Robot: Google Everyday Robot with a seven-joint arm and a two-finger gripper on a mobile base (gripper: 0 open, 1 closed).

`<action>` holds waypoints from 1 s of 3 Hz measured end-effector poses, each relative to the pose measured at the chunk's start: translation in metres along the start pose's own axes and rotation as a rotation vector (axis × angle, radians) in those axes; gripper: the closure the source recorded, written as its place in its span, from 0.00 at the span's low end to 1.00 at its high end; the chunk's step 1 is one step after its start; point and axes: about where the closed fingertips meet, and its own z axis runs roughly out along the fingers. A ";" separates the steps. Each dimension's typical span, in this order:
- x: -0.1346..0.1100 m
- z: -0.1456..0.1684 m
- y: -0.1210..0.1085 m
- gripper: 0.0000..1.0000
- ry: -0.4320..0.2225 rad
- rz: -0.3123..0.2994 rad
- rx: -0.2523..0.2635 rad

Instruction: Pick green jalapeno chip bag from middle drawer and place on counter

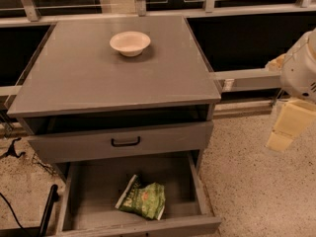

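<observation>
The green jalapeno chip bag [141, 198] lies crumpled on the floor of the open middle drawer [94, 191], slightly right of its centre, white end strip toward the left. The drawer is pulled out at the bottom of the cabinet. The counter [89, 78] is the flat grey top of the cabinet. My gripper [280, 141] hangs cream-coloured from the white arm at the far right of the view. It is over the speckled floor, well to the right of the cabinet and apart from the bag, and it holds nothing that I can see.
A cream bowl [130, 43] stands on the back middle of the counter. A shut grey drawer front with a black handle [125, 142] sits above the open drawer. A black pole [48, 211] and cables lie at the lower left. A window rail runs behind.
</observation>
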 end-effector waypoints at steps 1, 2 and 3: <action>0.001 0.020 0.007 0.00 -0.047 0.021 -0.040; -0.007 0.064 0.027 0.00 -0.144 0.048 -0.093; -0.016 0.138 0.047 0.00 -0.233 0.078 -0.124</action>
